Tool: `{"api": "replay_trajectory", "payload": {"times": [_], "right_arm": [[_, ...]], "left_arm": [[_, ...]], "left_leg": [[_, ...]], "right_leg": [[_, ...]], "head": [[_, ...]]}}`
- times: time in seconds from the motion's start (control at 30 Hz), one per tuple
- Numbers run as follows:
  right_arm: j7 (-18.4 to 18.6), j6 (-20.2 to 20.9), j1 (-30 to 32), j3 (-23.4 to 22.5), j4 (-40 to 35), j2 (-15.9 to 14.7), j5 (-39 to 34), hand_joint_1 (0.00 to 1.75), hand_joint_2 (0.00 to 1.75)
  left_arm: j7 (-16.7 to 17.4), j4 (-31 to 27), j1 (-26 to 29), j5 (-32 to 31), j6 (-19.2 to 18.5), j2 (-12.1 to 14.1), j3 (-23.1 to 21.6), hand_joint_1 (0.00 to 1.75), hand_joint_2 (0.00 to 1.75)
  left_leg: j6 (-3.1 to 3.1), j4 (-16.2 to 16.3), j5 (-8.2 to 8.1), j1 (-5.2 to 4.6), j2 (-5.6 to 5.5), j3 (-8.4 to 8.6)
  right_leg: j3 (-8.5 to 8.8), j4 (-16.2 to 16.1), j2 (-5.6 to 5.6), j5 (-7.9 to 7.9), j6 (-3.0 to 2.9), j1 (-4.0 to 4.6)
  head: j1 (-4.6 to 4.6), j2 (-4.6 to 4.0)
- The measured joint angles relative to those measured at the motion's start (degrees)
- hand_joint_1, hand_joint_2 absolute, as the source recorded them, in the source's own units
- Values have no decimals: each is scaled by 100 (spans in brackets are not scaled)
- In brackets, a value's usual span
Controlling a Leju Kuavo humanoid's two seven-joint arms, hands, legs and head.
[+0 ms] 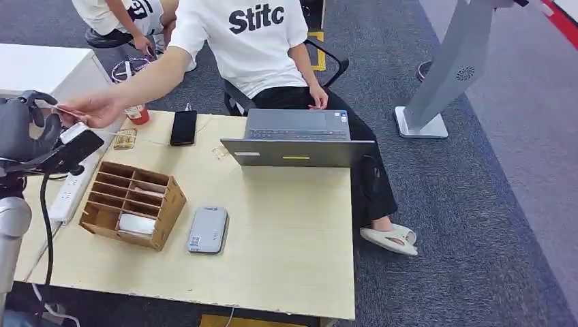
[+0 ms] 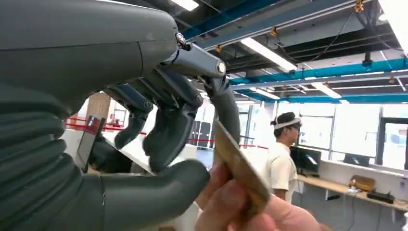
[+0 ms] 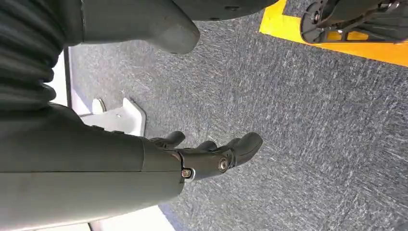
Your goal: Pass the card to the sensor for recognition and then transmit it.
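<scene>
Card, thin tan plastic (image 2: 238, 168), sits edge-on between left robot hand (image 2: 163, 130) fingers and person's hand (image 2: 240, 207); whether fingers clamp it, you can't tell. Right robot hand (image 3: 211, 154) hangs open.

Probably an open-plan office: carpet (image 1: 477, 204), laptop (image 1: 298, 138), ceiling strip lights (image 2: 268, 53).

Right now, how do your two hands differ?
The left hand is raised beside the table, fingers half curled, meeting a card that a person's hand holds out; the right hand hangs over grey carpet, holding nothing. Both have dark fingers, the right hand's nearly straight.
</scene>
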Motion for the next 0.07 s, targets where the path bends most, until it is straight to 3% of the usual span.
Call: {"api": "replay_trajectory", "payload": {"times": [0.07], "right_arm": [[-2,-2,-2,0,0,0,0,0,175]], "left_arm": [[-7,-94,88,39,94,-52,0,0,175]], "left_leg": [[0,0,0,0,0,0]], "right_leg": [[0,0,0,0,0,0]], "head": [[0,0]]}}
